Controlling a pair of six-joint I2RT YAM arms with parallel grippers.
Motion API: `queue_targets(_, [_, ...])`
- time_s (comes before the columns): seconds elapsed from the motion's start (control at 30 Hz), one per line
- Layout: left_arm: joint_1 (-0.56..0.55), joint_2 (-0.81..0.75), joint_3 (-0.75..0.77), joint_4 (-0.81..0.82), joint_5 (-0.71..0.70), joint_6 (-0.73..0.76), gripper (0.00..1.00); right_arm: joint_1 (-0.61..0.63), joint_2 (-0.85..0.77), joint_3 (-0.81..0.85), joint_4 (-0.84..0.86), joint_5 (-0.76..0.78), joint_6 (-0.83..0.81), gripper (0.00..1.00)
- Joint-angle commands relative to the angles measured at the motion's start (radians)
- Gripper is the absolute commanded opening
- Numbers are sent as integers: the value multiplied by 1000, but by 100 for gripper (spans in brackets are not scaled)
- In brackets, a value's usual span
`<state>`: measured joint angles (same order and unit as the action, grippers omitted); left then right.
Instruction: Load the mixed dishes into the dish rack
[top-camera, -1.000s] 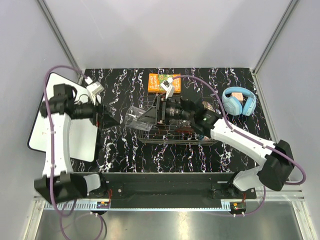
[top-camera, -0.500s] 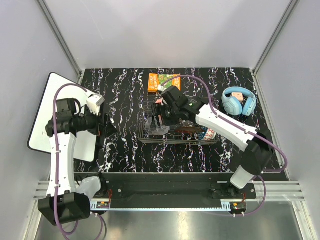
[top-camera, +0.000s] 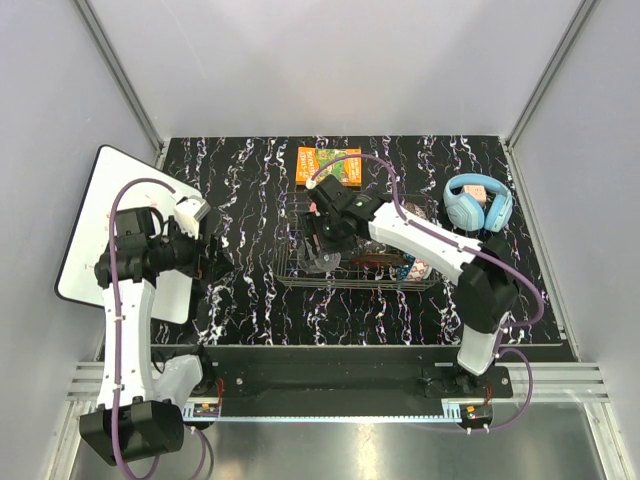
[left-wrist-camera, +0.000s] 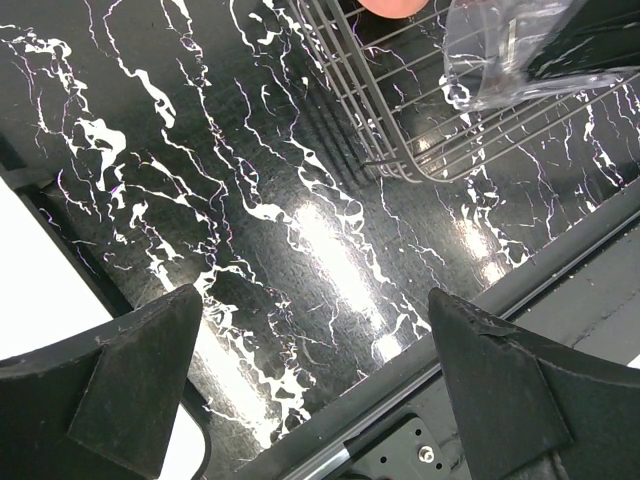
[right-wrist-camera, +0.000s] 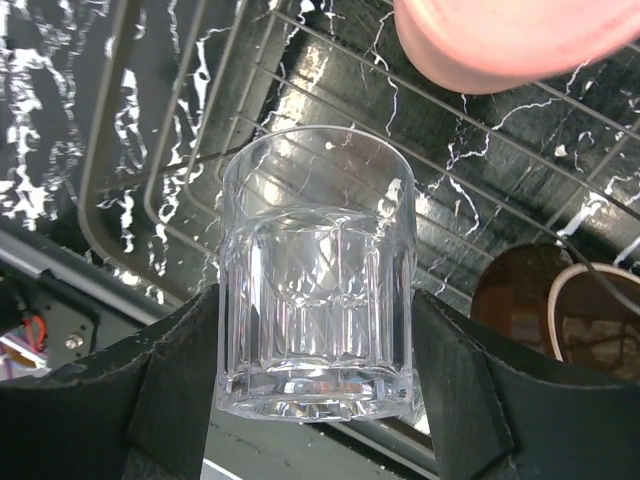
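While the glass (right-wrist-camera: 318, 275) is clamped at its sides between the two black fingers (right-wrist-camera: 170, 390) of the right gripper (right-wrist-camera: 316, 365), it is held over the left end of the rack (right-wrist-camera: 150, 200). The glass is clear and thick-walled, with flat vertical facets and a heavy base. It cannot be told whether the wires are touched by it. The rack is made of thin silvery wire, bent into a grid with rounded corners. A pink cup (right-wrist-camera: 510, 35) with a smooth matt surface is seen just beyond the glass, inside the rack. A brown round dish (right-wrist-camera: 520, 300) and a pale-rimmed bowl (right-wrist-camera: 600, 310) are seen further right in the rack.

The left gripper (left-wrist-camera: 320, 385) is spread wide, with nothing between its dark wedge-shaped fingers (left-wrist-camera: 140, 370). It is held above the glossy black table (left-wrist-camera: 300, 250) with white marble veins, near the rack's corner. A flat white board (left-wrist-camera: 40, 270) is seen at its left.
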<state>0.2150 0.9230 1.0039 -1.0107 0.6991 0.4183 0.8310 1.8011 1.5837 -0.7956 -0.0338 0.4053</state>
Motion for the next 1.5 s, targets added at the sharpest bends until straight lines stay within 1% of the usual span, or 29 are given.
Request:
queue_targets(0.0, [1, -13, -14, 44, -9, -4, 99, 2, 41, 64, 3, 29, -33, 0])
queue_targets(0.03, [1, -15, -14, 47, -9, -4, 99, 3, 47, 65, 2, 50, -34, 0])
queue_targets(0.23, [1, -19, -27, 50, -7, -7, 99, 3, 86, 61, 12, 63, -52, 0])
queue_targets(0.63, [0, -29, -48, 70, -20, -13, 99, 3, 139, 25, 39, 46, -65, 0])
queue_targets(0.83, [1, -26, -57, 80, -18, -18, 99, 16, 175, 42, 36, 41, -77, 0])
queue_targets(0.87, [1, -27, -59, 81, -19, -18, 99, 20, 191, 50, 33, 44, -82, 9])
queue_targets(0.93, [1, -27, -56, 83, -21, -18, 99, 39, 211, 79, 13, 61, -88, 31])
queue_targets(0.97, [1, -27, -57, 84, -23, -19, 99, 46, 228, 88, 13, 77, -95, 37])
queue_targets(1.0, [1, -27, -56, 83, -24, -19, 99, 51, 234, 96, 6, 84, -98, 45])
queue_targets(1.07, [1, -30, -59, 83, -27, -16, 99, 66, 241, 113, 2, 106, -106, 53])
queue_targets(1.1, [1, -32, -60, 83, -30, -13, 99, 69, 241, 116, -1, 112, -109, 62])
queue_targets(1.2, [3, -35, -62, 83, -38, -9, 99, 74, 231, 121, -5, 130, -111, 75])
queue_targets(1.23, [1, -36, -62, 84, -39, -10, 99, 76, 225, 121, -10, 133, -112, 82])
queue_targets(1.27, [1, -38, -64, 84, -39, -9, 99, 77, 222, 119, -13, 140, -115, 86])
queue_targets(1.33, [1, -35, -60, 84, -35, -10, 99, 77, 213, 113, -13, 143, -117, 100])
queue_targets(1.47, [3, -30, -62, 86, -33, -15, 99, 88, 198, 116, -25, 156, -118, 100])
